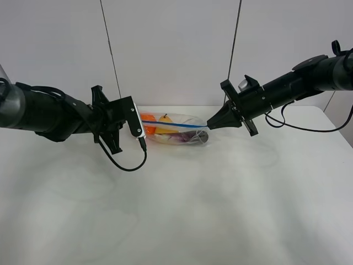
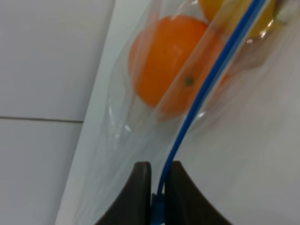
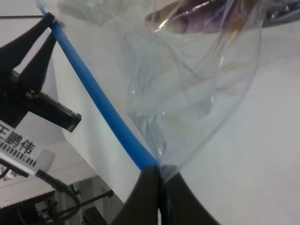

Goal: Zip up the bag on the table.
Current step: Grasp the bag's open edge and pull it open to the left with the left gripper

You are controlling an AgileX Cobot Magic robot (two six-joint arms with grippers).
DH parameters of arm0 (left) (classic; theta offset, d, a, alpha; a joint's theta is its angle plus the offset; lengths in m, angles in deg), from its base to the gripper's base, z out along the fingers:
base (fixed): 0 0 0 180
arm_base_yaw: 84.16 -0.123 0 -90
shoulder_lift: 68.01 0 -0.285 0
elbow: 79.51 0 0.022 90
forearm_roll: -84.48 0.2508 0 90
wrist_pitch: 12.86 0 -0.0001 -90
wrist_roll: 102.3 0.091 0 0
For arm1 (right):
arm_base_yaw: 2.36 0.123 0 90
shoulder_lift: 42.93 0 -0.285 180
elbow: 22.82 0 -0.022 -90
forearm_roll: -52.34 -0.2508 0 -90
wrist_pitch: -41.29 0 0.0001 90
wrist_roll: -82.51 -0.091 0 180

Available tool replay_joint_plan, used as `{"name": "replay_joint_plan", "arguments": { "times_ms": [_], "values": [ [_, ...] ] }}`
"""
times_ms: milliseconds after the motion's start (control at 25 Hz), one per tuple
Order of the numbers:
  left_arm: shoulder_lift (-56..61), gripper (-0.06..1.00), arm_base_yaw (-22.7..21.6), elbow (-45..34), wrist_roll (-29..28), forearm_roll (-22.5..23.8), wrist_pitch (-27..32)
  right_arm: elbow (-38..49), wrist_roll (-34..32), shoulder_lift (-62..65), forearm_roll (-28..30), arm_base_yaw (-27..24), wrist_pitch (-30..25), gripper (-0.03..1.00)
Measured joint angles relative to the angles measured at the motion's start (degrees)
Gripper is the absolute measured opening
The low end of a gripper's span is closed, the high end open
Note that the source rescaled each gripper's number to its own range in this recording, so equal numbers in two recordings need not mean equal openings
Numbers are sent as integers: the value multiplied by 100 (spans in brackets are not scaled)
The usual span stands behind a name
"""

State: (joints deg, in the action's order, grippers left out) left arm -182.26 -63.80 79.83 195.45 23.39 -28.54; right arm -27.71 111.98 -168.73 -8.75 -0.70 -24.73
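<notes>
I am working with two grippers, and both are clamping down tight on the same thing. My left gripper is pinching one end of the single blue zipper strip, with its two dark fingers pressing on the strip from either side. My right gripper is nipping the other end of that strip, where the clear plastic is bunching into folds. Between the two grips the strip is running in one taut line.

The one bag is sitting at the far middle of the table, between my two arms, with its lower side resting on the white top. Through the plastic one round orange fruit is showing nearest my left gripper, and one yellow fruit is lying just beyond it. Toward my right gripper a dark purple item is showing; it is looking like one piece, though the crinkled plastic is blurring its outline.
</notes>
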Motion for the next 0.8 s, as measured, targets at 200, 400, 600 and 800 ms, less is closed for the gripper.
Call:
{"name": "replay_joint_plan", "arguments": {
  "times_ms": [200, 400, 600, 800],
  "values": [
    [0, 0, -158, 0, 20, 195, 18, 0, 0, 0, 0, 38, -12, 0],
    [0, 0, -166, 0, 25, 406, -76, -6, 0, 0, 5, 44, -16, 0],
    [0, 0, -361, 0, 25, 572, -113, -6, 0, 0, -20, 49, -16, 0],
    [0, 0, -604, -5, 25, 608, -86, -6, -5, 0, -57, 49, -19, 0]
  ]
}}
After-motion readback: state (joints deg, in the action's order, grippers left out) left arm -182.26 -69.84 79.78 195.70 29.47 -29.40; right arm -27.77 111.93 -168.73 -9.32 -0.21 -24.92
